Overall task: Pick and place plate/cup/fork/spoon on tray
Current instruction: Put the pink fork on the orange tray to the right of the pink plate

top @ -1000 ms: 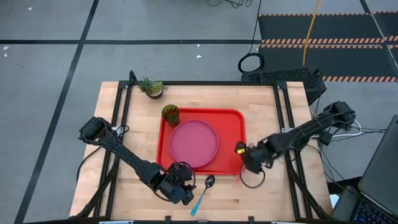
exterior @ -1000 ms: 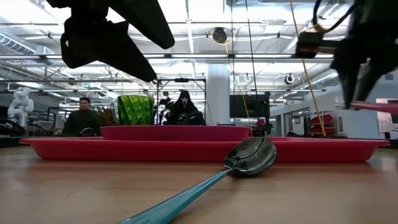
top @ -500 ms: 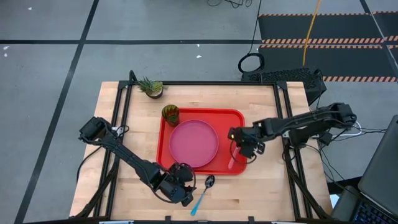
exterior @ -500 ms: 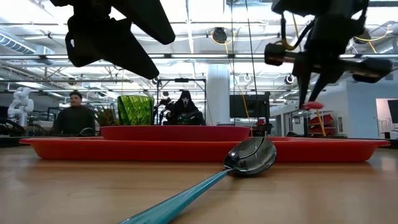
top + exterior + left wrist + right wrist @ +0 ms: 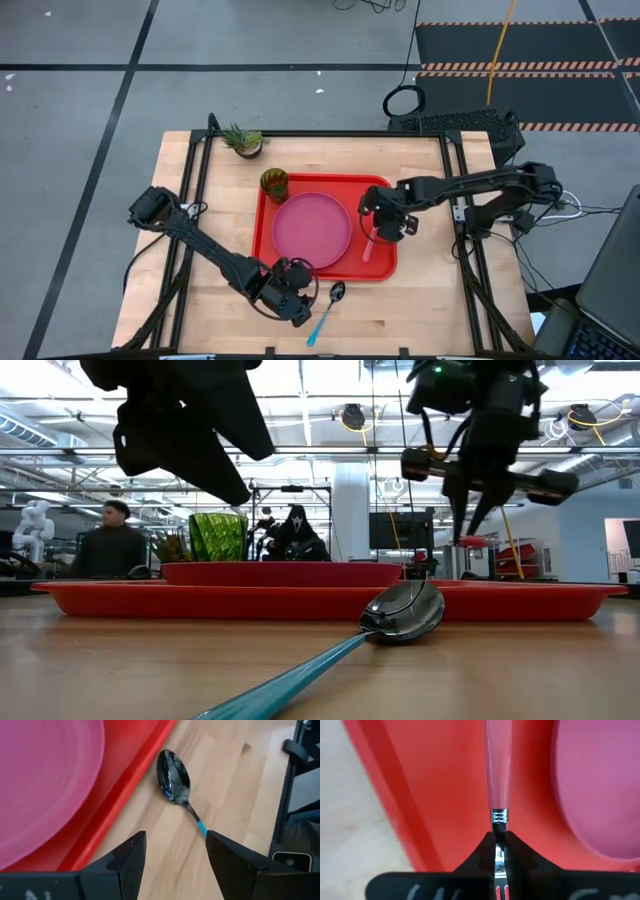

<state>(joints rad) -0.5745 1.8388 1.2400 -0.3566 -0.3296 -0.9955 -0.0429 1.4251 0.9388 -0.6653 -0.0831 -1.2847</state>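
The red tray point(image 5: 380, 190) lies mid-table with the pink plate point(image 5: 312, 230) on it and the green cup point(image 5: 274, 184) in its far left corner. My right gripper point(image 5: 376, 226) is over the tray's right part, beside the plate point(image 5: 600, 785), shut on the fork point(image 5: 367, 246). The blue-handled spoon point(image 5: 325, 310) lies on the wood just near of the tray, its bowl point(image 5: 172, 775) by the tray's rim. My left gripper point(image 5: 296, 306) hovers open just left of the spoon point(image 5: 400, 610), its fingers point(image 5: 227, 860) touching nothing. My right gripper pinches the fork's metal neck point(image 5: 499, 827) between its two fingers, just past the pink handle point(image 5: 499, 770). The fingers come from above, pointing down; the tines show past them. The handle points toward the near edge, and the fork point(image 5: 472, 542) is clear above the tray.
A small spiky potted plant point(image 5: 242, 140) stands at the table's far left. Black frame rails point(image 5: 455, 200) run along both sides. Bare wood lies right and near of the tray. In the low view a person point(image 5: 110, 545) shows in the room beyond.
My right gripper has carried the fork from beside the tray's near right corner toward the far and left, in over the tray's right part next to the plate. The fork stays in its hold. The left arm has barely moved.
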